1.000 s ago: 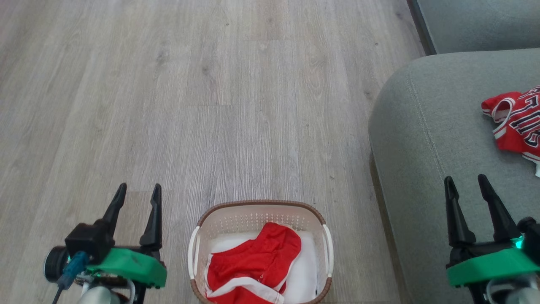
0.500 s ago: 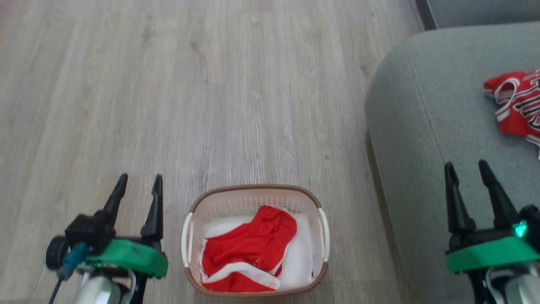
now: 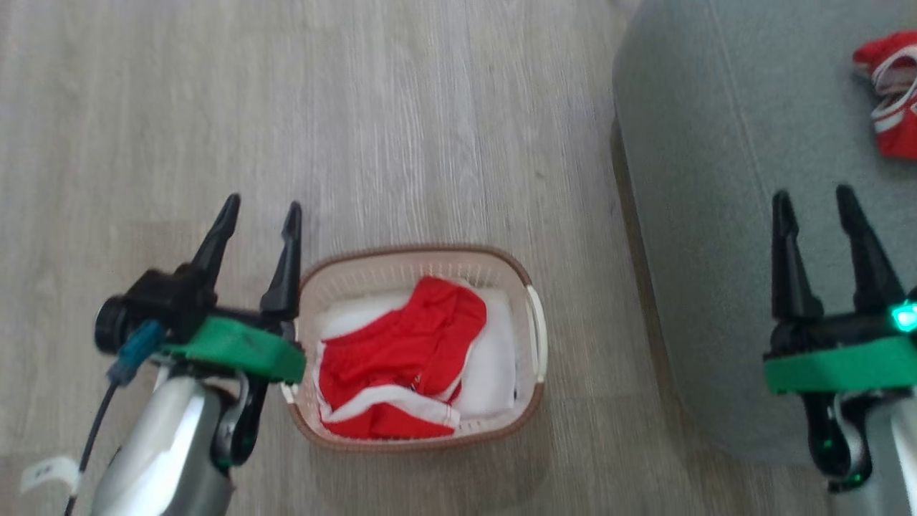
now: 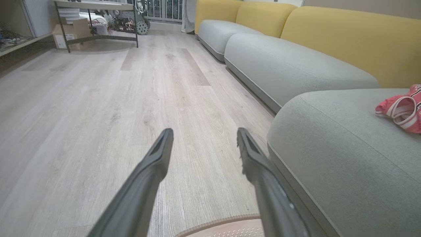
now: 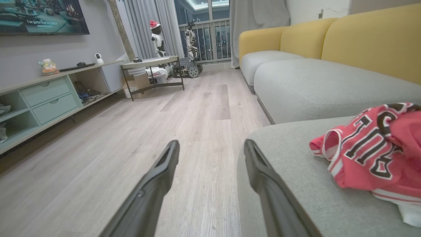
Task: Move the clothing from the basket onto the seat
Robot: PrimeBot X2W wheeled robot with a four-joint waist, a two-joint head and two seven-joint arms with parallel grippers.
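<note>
Head view: the left gripper [image 3: 262, 202] hangs wide open and empty at the left rim of the basket [image 3: 430, 252], which holds the red shorts [image 3: 401, 351]. The right gripper [image 3: 813, 190], equally spread and empty, hovers over the seat [image 3: 702, 179], near the jersey [image 3: 892, 107].

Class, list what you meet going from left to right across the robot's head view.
Left gripper with two dark fingers → oval cream perforated plastic basket holding red shorts with white trim → large grey-green fabric seat cushion → red jersey with white stripes at the right edge.
</note>
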